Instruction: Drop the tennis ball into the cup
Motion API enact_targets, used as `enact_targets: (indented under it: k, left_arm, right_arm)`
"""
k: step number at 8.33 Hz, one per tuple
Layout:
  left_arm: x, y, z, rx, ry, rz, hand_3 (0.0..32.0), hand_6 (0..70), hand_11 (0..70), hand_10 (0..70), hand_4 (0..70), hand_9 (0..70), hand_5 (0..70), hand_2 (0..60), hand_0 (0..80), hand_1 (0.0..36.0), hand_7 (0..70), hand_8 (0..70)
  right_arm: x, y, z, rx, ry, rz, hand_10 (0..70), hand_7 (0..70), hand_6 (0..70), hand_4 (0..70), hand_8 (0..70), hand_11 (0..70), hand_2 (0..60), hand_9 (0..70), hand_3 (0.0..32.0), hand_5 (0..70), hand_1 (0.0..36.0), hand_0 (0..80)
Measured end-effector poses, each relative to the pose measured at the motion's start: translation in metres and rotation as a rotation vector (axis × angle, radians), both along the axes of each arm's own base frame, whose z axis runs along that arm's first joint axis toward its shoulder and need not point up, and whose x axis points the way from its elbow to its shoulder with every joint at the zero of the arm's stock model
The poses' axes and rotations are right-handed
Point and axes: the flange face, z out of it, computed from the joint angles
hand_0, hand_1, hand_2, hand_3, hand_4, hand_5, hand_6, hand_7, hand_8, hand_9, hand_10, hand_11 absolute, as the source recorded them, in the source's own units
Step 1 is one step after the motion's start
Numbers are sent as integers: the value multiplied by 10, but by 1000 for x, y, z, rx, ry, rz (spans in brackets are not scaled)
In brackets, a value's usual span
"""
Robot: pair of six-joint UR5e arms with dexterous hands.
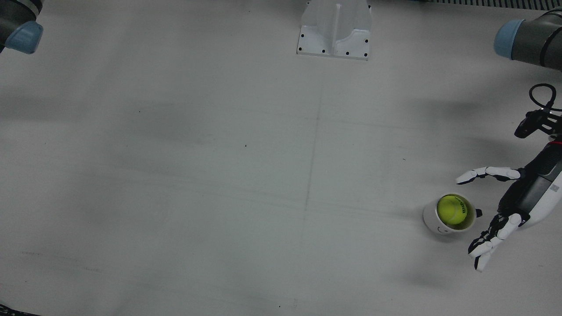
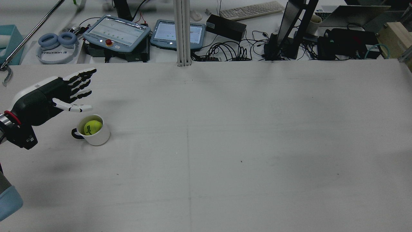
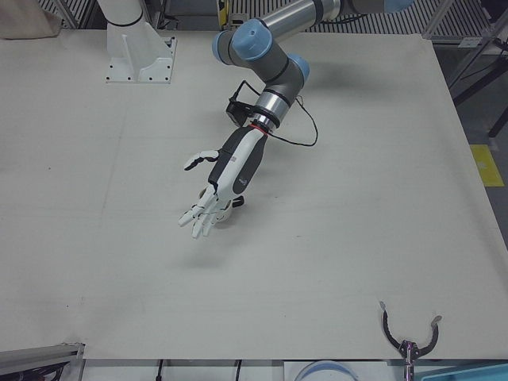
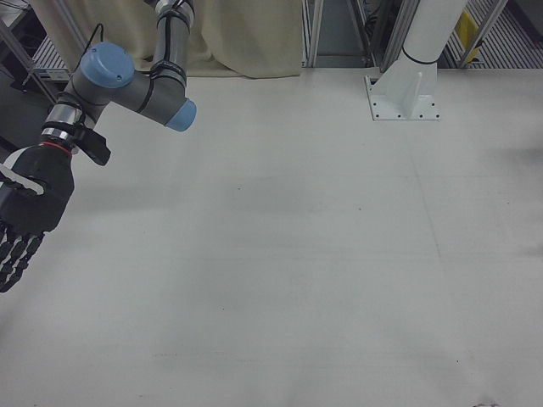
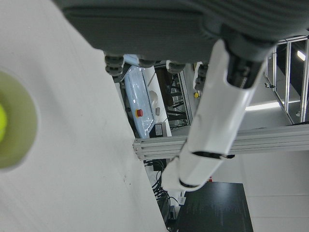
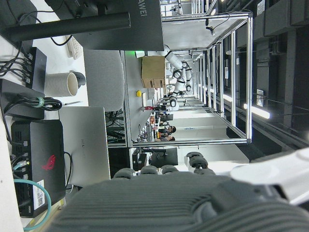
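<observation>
- Ball placement looks complete: the tennis ball [image 1: 452, 209] is sitting inside the white cup [image 1: 439, 224], which is standing upright on the table [image 1: 219, 175] with its dark handle pointing toward the robot's left arm.
- Left hand [image 2: 51, 98] is hovering beside and above the cup, empty, its fingers [image 2: 79, 77] spread wide and straight; nothing is touching the cup or the ball.
- In the left-front view the left hand [image 3: 222, 186] is hiding the cup almost entirely, so the front and rear views are giving the clearer reading.
- Right hand [image 4: 24, 216] is hanging at the far side of the table, well apart from the cup, holding nothing; its fingers are pointing down and appear loosely extended.
- Judging from this, the drop itself is done and the release step is closing out.
- Next move is calling only for a clean retreat: lifting the left hand up and away without brushing the rim, since a knock could be tipping the cup and spilling the ball.
</observation>
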Motion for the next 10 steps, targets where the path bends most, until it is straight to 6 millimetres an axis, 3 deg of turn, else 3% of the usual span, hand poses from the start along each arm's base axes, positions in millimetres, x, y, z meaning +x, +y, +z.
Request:
enact_targets:
  k: [1, 2, 3, 4, 5, 6, 8, 10]
  left_arm:
    - [-11, 4, -19, 23, 19, -7, 0, 27, 105, 47, 65, 0, 105, 458, 679, 360, 0, 0]
    - [-41, -2, -40, 48, 31, -52, 0, 20, 111, 51, 34, 0, 103, 436, 649, 360, 0, 0]
    - [-90, -19, -64, 84, 38, -137, 0, 3, 80, 31, 0, 0, 90, 420, 587, 360, 0, 0]
    - [-144, -35, -81, 113, 30, -232, 0, 1, 56, 13, 0, 0, 96, 456, 610, 360, 0, 0]
    - [-188, -44, -83, 121, 12, -310, 0, 7, 66, 18, 0, 0, 106, 479, 670, 360, 0, 0]
    - [-227, -46, -65, 105, -14, -374, 0, 12, 69, 18, 0, 0, 114, 494, 777, 360, 0, 0]
    - [-297, -40, -4, 55, -63, -471, 0, 19, 54, 5, 0, 0, 125, 512, 800, 360, 0, 0]
    - [-317, -36, 25, 26, -81, -486, 0, 24, 56, 4, 23, 0, 135, 558, 800, 360, 0, 0]
  right_arm:
    - [0, 0, 0, 0, 0, 0, 0, 0, 0, 0, 0, 0, 0, 0, 0, 0, 0, 0]
    - [0, 0, 0, 0, 0, 0, 0, 0, 0, 0, 0, 0, 0, 0, 0, 0, 0, 0]
    - [0, 0, 0, 0, 0, 0, 0, 0, 0, 0, 0, 0, 0, 0, 0, 0, 0, 0]
    - [0, 0, 0, 0, 0, 0, 0, 0, 0, 0, 0, 0, 0, 0, 0, 0, 0, 0]
    - [0, 0, 0, 1, 0, 0, 0, 0, 0, 0, 0, 0, 0, 0, 0, 0, 0, 0]
    - [0, 0, 0, 0, 0, 0, 0, 0, 0, 0, 0, 0, 0, 0, 0, 0, 0, 0]
    - [0, 0, 0, 0, 0, 0, 0, 0, 0, 0, 0, 0, 0, 0, 0, 0, 0, 0]
    - [0, 0, 0, 0, 0, 0, 0, 0, 0, 0, 0, 0, 0, 0, 0, 0, 0, 0]
